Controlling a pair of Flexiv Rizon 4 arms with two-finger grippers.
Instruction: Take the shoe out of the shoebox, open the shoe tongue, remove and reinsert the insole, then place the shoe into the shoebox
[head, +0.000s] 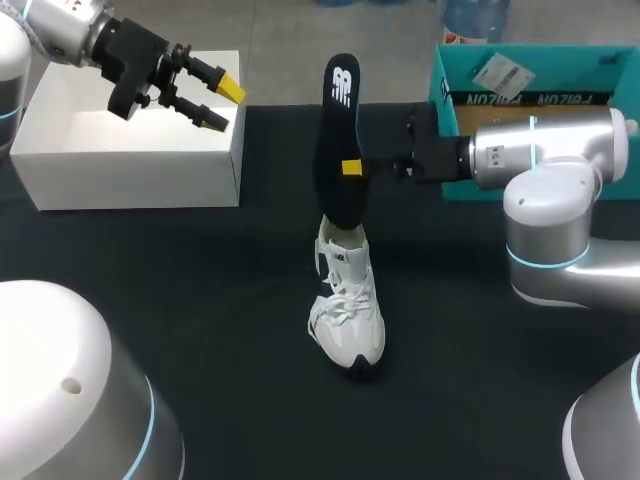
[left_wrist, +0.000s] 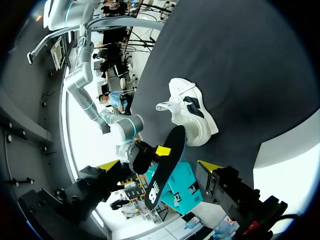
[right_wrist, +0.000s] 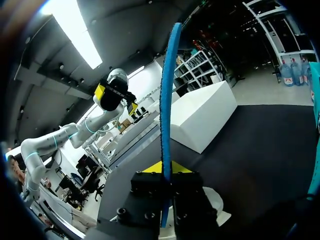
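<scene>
Black insole (head: 338, 140) gripped upright by your right end effector (head: 348, 168) over the white shoe (head: 348, 310), left end effector (head: 222, 105) open: insole step, likely needing a straight push down.

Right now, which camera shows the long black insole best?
The head view: the long black insole shows its broad face. The left wrist view shows it at a slant; the right wrist view only its blue edge.
</scene>
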